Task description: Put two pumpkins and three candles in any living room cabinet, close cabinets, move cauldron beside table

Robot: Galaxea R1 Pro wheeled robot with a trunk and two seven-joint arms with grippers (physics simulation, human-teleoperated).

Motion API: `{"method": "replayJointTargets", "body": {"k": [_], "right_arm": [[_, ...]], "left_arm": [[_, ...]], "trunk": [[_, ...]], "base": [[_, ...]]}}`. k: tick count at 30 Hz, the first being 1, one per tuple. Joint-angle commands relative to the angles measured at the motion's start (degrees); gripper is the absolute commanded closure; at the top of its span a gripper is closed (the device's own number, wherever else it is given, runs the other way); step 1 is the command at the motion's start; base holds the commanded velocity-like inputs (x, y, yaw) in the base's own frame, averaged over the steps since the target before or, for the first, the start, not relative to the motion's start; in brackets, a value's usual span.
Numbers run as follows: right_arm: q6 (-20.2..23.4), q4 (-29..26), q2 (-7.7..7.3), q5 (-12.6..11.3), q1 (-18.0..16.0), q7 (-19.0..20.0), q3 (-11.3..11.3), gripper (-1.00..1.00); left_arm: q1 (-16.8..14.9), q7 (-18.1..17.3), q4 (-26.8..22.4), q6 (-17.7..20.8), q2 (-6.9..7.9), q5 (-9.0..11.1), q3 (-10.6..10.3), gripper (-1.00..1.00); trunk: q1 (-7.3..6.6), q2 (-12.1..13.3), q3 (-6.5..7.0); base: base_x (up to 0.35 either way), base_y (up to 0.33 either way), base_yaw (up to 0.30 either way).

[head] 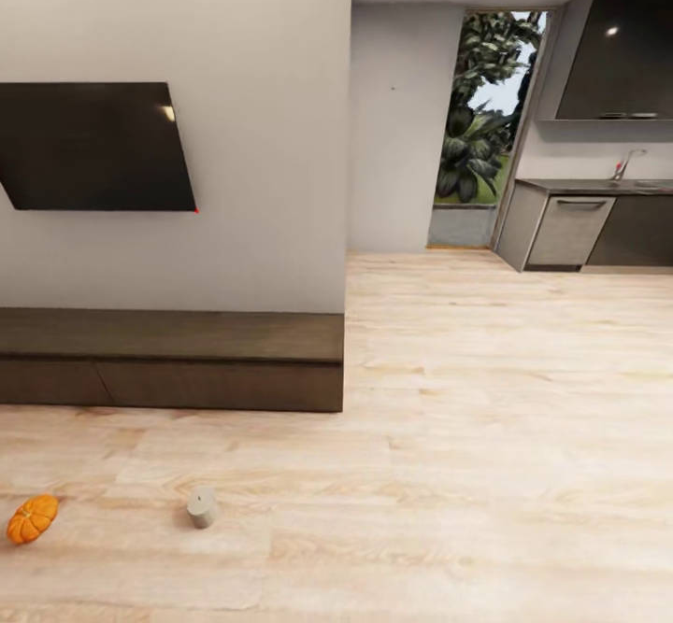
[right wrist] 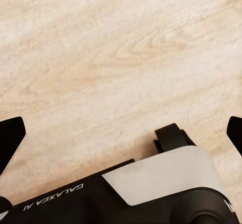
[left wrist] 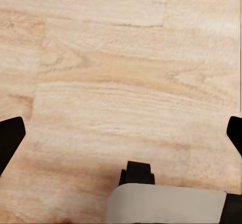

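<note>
- Head view: long low dark-brown wooden cabinet (head: 173,360) runs along the base of the pale wall; flat handle-less fronts all look flush and shut.
- Dark flat TV screen (head: 93,145) on the wall above the cabinet, tiny red light at its lower right corner.
- Small bright-orange ribbed pumpkin (head: 33,518) lies tipped on the light wood plank floor (head: 486,436), at the view's left edge, well in front of the cabinet.
- Short pale whitish-grey round candle (head: 202,507) stands upright on the floor to the right of the pumpkin, apart from it, also in front of the cabinet.
- Far right background: grey kitchen cupboards (head: 570,231) with a dark countertop and tap, dark extractor hood (head: 622,53) above, tall window (head: 486,109) with green foliage.
- Left wrist view: left gripper (left wrist: 121,133) points down at bare planks; black fingertips (left wrist: 10,138) at opposite frame edges, jaws spread wide, nothing between.
- Right wrist view: right gripper (right wrist: 121,133) likewise over bare floor, fingertips (right wrist: 10,136) far apart, jaws wide and empty; part of the robot's black and grey body lies below it.
</note>
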Motion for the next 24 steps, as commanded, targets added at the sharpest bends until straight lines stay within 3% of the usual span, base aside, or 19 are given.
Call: {"method": "replayJointTargets", "body": {"k": [1, 17, 20, 23, 24], "right_arm": [[0.00, 0.01, 0.00, 0.00, 0.00, 0.00, 0.00, -1.00], [0.00, -0.24, 0.25, 0.07, 0.00, 0.02, 0.07, -1.00], [0.00, -0.49, 0.32, 0.04, 0.00, 0.21, 0.01, -1.00], [0.02, -0.95, 0.27, 0.02, -0.06, 0.49, -0.06, -1.00], [0.03, -1.13, 0.25, 0.02, -0.07, 0.52, -0.07, -1.00]], "left_arm": [[0.00, 0.00, 0.01, -0.20, 0.01, 0.00, 0.00, -1.00], [-0.04, -0.64, 0.52, -0.54, 0.33, 0.54, 0.45, -1.00], [-0.48, -0.74, -4.34, 5.29, 0.16, 0.70, 0.56, -1.00], [-1.01, -2.36, -14.77, 20.04, 0.14, 1.03, 0.65, -1.00], [-1.11, -2.93, -16.41, 21.89, 0.14, 1.25, 0.66, -1.00]], "trunk": [[0.00, 0.00, 0.00], [0.00, 0.00, 0.00], [0.00, 0.00, 0.00], [0.00, 0.00, 0.00], [0.00, 0.00, 0.00]], "base": [[0.268, -0.079, 0.000], [0.271, -0.072, 0.000], [0.307, -0.002, 0.000], [0.314, -0.001, 0.000], [0.316, 0.000, 0.000]]}}
